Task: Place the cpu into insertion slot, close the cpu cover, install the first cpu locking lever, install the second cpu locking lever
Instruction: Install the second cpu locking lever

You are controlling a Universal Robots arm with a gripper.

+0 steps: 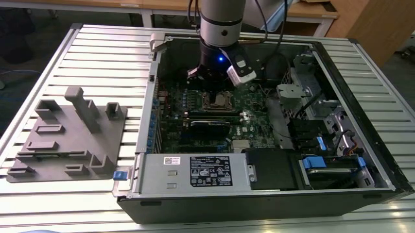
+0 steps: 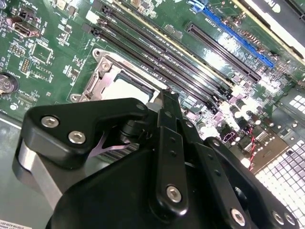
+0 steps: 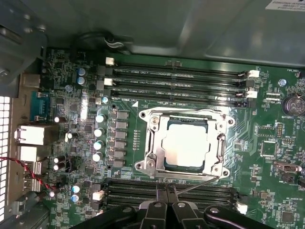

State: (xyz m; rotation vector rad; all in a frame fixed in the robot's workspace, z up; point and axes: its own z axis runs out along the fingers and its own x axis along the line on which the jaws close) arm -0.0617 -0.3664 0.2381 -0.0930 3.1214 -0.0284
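Observation:
The cpu lies flat in the insertion slot, its dull silver face showing through the cut-out. The cpu cover is down over it, a silvery frame around the chip. A thin wire locking lever runs slanted along the socket's edge nearest my fingers. My gripper hovers at that lever's end, its black fingers pressed together with nothing seen between them. In the second wrist view the shut gripper points at the socket. In the exterior view the arm stands over the socket inside the open computer case.
Memory slots run on both sides of the socket, with capacitors beside it. A grey box with a black label sits at the case front. A grey fixture plate lies on the slatted table at the exterior view's left.

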